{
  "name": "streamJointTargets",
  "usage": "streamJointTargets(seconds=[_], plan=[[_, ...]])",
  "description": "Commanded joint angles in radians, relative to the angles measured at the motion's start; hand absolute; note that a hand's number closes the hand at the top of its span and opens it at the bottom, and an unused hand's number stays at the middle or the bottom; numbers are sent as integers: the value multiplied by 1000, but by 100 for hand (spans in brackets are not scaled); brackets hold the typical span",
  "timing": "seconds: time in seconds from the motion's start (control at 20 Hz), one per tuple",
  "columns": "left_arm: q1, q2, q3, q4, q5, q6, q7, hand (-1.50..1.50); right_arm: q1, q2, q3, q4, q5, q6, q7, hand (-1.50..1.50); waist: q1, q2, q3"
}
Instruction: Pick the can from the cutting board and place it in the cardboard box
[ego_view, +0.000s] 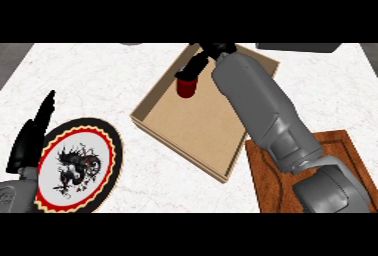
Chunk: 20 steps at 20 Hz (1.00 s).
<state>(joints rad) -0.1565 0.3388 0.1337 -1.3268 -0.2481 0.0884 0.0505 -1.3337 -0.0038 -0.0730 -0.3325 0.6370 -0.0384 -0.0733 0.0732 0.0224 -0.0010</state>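
The right hand's black fingers are curled round the top of the one red can, which hangs below them, roughly upright, over the inside of the single cardboard box. Whether the can's base touches the box floor or hangs just above it cannot be told from this steep view. The can sits toward the far end of the box, close to its left wall. From the hand, the right grey forearm runs back down across the box's right side and over one brown wooden cutting board, which lies just beside the box at the lower right; nothing shows on the bare part of the board. The box is open-topped, tan, and set at an angle on the white marbled counter. At the lower left, the left hand shows with its fingers straight and pointing up, holding nothing. Just beside it lies one round plate with a black scalloped rim, a red and yellow ring and a dark dragon figure at its centre.
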Motion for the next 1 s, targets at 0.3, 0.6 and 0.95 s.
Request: streamJointTargets(seconds=[0.3,0.6,0.95], plan=[[2,7,6,-8,-8,-4,4,0,-24,4,-46,92,-113,-99,-149,-150,13,4,1],[36,4,24,-8,5,-4,-20,0,28,4,-162,53,-224,-190,-286,-150,-9,0,1],[70,6,30,-19,5,-11,-31,0,30,-138,-264,55,-328,-11,-338,-150,-32,-9,1]])
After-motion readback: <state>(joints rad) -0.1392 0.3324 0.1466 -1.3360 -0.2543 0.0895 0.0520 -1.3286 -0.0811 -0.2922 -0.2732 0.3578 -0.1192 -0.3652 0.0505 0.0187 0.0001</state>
